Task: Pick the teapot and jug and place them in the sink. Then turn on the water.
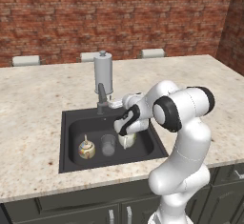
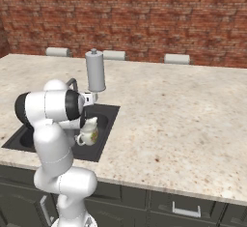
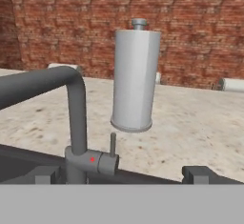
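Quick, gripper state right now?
Gripper: open, holding nothing, facing the tap.

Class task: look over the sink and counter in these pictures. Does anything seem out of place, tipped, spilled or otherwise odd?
Nothing is tipped or spilled. The teapot, a clear glass and the jug all stand upright inside the sink. One oddity: the grey cylinder behind the tap seems to hang just above the counter in the hand view.

Speckled beige worktop (image 1: 38,104) in front of me, dark sink (image 1: 66,123) set into it. Grey paper-towel roll (image 1: 103,73) stands on the worktop just behind the sink, beside the tap (image 1: 101,96).
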Robot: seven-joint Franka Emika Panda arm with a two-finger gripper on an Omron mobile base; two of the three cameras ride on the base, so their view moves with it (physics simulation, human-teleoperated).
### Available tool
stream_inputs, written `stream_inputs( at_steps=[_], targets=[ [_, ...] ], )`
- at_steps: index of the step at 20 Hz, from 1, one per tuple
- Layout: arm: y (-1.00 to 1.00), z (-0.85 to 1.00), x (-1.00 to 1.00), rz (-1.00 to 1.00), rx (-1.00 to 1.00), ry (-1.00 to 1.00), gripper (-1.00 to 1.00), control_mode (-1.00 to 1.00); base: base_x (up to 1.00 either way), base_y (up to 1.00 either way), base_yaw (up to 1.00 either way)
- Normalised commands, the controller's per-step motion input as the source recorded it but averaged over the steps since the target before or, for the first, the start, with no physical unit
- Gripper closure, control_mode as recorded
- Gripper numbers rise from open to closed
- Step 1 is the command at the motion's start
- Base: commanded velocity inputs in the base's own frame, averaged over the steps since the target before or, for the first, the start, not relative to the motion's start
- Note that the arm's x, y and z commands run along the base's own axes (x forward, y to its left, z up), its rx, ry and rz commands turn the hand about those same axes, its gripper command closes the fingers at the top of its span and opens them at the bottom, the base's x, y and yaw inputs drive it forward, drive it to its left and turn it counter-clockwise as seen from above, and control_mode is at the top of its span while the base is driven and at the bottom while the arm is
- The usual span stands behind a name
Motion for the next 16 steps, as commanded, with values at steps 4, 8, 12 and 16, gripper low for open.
stream_inputs(
  at_steps=[4, 8, 12, 16],
  targets=[
    [0.01, -0.17, 0.10, 0.00, 0.00, -0.10, -1.00, -1.00, 0.00, 0.00, 0.00],
    [0.00, -0.21, 0.10, 0.00, 0.00, -0.13, -1.00, -1.00, 0.00, 0.00, 0.00],
    [0.00, -0.28, 0.06, 0.00, 0.00, -0.13, -1.00, -1.00, 0.00, 0.00, 0.00],
    [0.00, -0.34, 0.08, 0.00, 0.00, -0.11, -1.00, -1.00, 0.00, 0.00, 0.00]
  ],
)
